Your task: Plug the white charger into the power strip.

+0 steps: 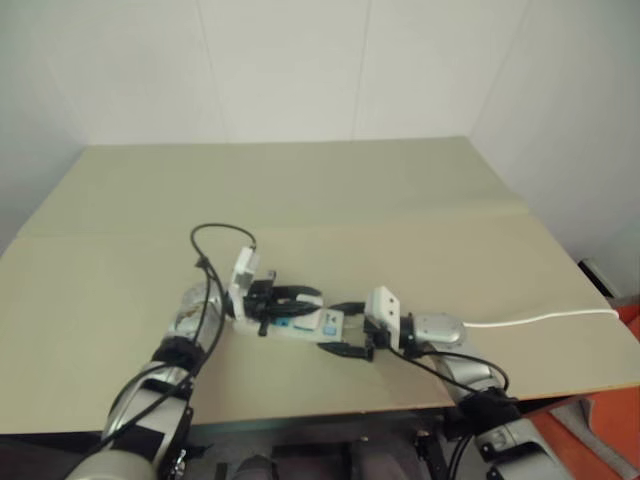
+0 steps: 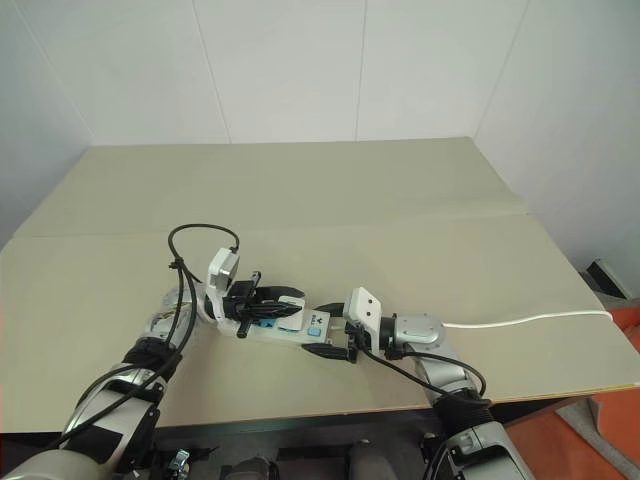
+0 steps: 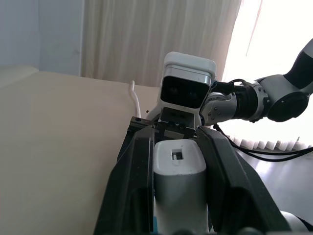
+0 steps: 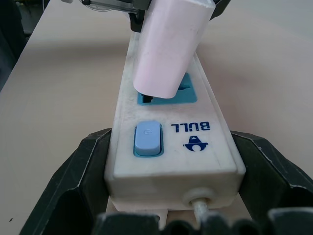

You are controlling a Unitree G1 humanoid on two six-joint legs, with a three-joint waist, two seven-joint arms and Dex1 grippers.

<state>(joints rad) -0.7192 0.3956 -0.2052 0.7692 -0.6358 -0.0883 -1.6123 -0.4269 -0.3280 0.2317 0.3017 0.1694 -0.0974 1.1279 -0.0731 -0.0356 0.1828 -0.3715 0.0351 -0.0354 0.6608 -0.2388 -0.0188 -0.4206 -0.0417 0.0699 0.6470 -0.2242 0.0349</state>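
Left gripper (image 3: 178,196) is clamped on the small white plastic charger cube (image 4: 168,46), tilted right over the blue socket nearest the switch. Right gripper (image 4: 171,196) straddles the long white plastic power strip's (image 4: 171,147) cord end, which runs left-right.

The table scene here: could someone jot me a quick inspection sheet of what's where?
Surface: beige table, mostly bare.
Job's things: white charger tilted over the blue socket nearest the switch of the power strip, not seated flat.
Clutter: nothing seen.
Grippers: left gripper shut on the charger; right gripper astride the strip's switch end.
Cables: thin white cord trails off the table's right edge.
Surroundings: white walls.
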